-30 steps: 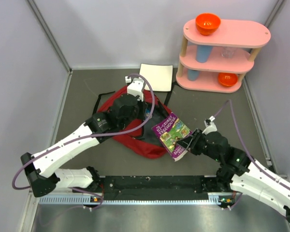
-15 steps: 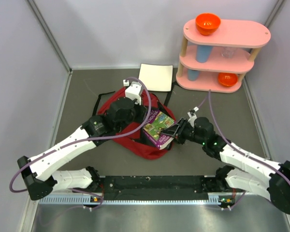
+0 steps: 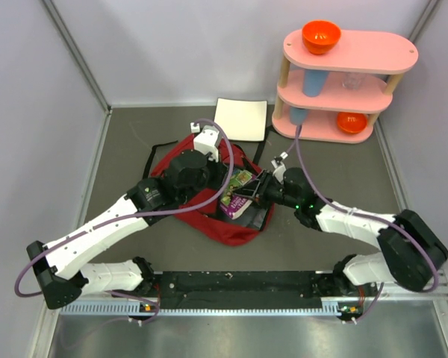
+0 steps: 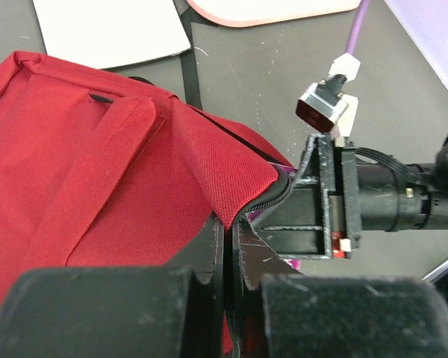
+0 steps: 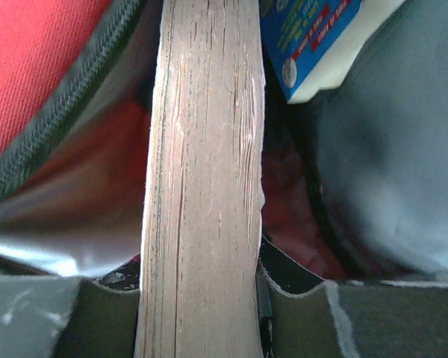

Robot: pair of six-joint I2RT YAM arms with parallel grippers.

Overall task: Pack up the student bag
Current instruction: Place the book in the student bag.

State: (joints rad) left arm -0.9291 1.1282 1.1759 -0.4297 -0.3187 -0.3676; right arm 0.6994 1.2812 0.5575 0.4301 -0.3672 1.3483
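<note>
Left claw (image 4: 228, 231) is pressed together, pinching the zippered rim of the large dark red fabric backpack (image 3: 225, 227). Opposite it, the right claw (image 3: 255, 191) grips a purple-covered paperback book (image 3: 237, 197), which sits tilted and partway inside the backpack's open mouth. The backpack lies in the middle of the dark grey counter (image 3: 328, 164), between the two arms, with a flat white pad (image 3: 241, 119) just behind it.

i get one high view looking down from behind; both wrist views sit very close, all sharing the opening of the bag (image 3: 224, 230).
</note>
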